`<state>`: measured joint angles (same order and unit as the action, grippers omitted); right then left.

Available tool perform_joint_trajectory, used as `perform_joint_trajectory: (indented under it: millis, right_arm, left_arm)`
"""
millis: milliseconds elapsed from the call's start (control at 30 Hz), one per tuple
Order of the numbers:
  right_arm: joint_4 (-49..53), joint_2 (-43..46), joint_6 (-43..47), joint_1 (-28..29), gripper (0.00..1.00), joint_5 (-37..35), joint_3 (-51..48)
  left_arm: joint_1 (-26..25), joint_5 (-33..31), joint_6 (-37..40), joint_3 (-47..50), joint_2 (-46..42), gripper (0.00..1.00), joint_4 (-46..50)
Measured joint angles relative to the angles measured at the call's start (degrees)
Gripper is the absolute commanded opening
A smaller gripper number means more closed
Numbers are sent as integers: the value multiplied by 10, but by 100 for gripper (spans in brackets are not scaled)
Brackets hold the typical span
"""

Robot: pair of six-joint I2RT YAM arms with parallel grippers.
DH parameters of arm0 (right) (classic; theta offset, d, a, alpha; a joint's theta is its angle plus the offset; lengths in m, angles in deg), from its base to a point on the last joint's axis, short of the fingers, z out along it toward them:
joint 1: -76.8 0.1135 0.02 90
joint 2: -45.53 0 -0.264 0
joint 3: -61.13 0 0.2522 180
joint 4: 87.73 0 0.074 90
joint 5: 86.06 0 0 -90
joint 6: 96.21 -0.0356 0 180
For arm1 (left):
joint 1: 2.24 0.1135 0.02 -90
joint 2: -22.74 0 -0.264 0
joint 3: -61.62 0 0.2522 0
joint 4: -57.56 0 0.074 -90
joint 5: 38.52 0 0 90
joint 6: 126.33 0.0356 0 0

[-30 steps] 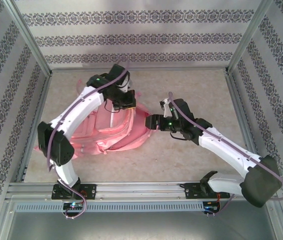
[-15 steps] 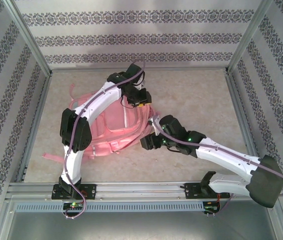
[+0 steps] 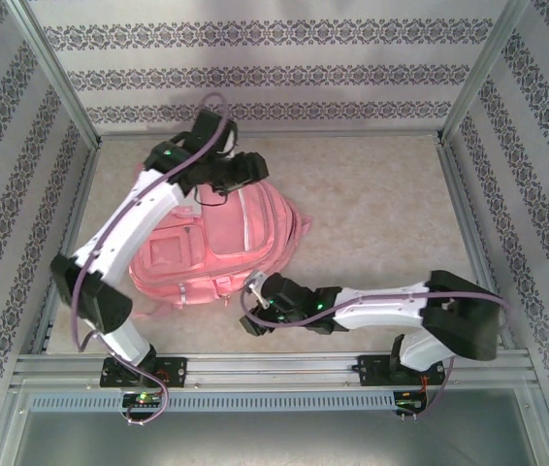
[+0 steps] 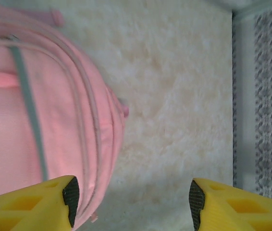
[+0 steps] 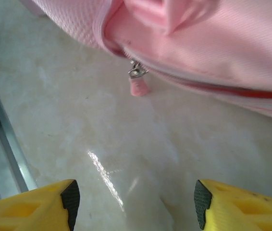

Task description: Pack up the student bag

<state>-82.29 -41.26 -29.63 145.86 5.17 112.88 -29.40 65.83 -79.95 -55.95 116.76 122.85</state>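
Note:
The student bag (image 3: 218, 248) is a big pink backpack lying flat on the table, front pockets up. My left gripper (image 3: 252, 169) hovers at its far end, open. In the left wrist view the bag (image 4: 44, 120) spreads under the left fingertip (image 4: 54, 202), and the gripper (image 4: 132, 202) has only bare table between its pads. My right gripper (image 3: 252, 318) sits low by the bag's near right corner, open. In the right wrist view the bag's zipped edge (image 5: 213, 43) and a pink zipper pull (image 5: 139, 83) lie a little beyond the open gripper (image 5: 132, 202).
The marble-look table (image 3: 381, 214) is walled by patterned panels (image 3: 255, 73). A metal rail (image 3: 274, 367) runs along the near edge and shows in the right wrist view as a rail (image 5: 1, 159) at the left. A pink strap (image 3: 144, 309) trails from the bag's near left corner.
The bag went from bunched up to lying flat. The left gripper opened and let go, and rose a little at the bag's far end. The right arm swung down to the near right corner.

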Motion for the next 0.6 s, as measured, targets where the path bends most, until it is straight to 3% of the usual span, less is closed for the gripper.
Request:
perform_joint_trajectory:
  millis: [200,600]
  right_arm:
    - [-60,-116,-30,49,74,-70,38]
    - [-125,-211,-96,92,75,-249,92]
  left_arm:
    - [30,-47,-21,38,-71,65,9]
    - [76,-61,-29,111,-151,66,21]
